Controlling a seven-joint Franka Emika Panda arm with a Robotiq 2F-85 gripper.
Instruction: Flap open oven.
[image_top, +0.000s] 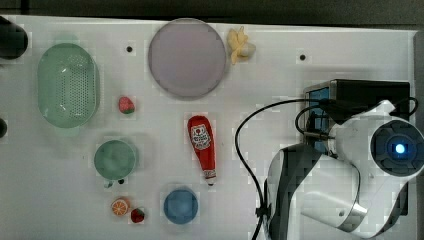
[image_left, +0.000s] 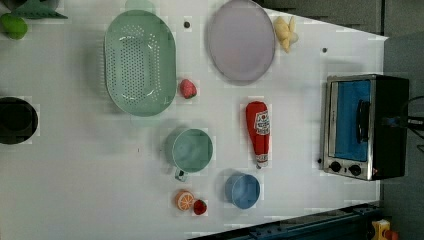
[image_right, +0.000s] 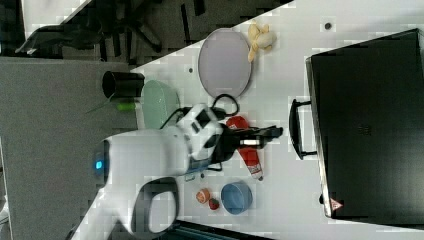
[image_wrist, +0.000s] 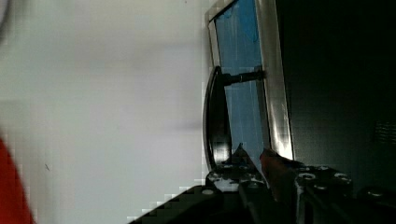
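The white desk (image_left: 75, 175) carries everything. In the left view the oven (image_left: 392, 125) stands at 3 o'clock on it, a black box with a silver-framed front facing the middle of the desk. Its blue-tinted door (image_left: 350, 120) lies flush in the frame, the dark bar handle (image_left: 363, 120) runs across it, and the black knobs (image_left: 345, 167) sit at the 6 o'clock end of the front.

In the right view the white arm (image_right: 150, 150) reaches from 8 o'clock towards the oven. Its gripper (image_right: 275, 132) points almost straight down and stops just short of the handle, with a strip of desk showing between. In the wrist view the fingers (image_wrist: 275, 163) stand a little apart with nothing between them, and the handle's near end is just beside them, outside the gap.

The rest, placed in the left view:
- A pale green colander (image_left: 140, 62) lies at 11 o'clock.
- A round lilac plate (image_left: 241, 40) lies at 12 o'clock.
- A black pot (image_left: 16, 120) sits at 9 o'clock on the desk's edge.
- A red ketchup bottle (image_left: 258, 131) lies flat just past the centre towards 3 o'clock, its cap pointing to 6 o'clock.
- A green cup (image_left: 192, 150) stands near the centre.
- A blue bowl (image_left: 242, 190) stands at 6 o'clock.
- A toy banana (image_left: 285, 32) lies at 1 o'clock, just beside the plate.
- A strawberry (image_left: 187, 88) lies just beside the colander.
- An orange slice (image_left: 185, 200) and a small red fruit (image_left: 200, 206) lie together at 6 o'clock, near the bowl.
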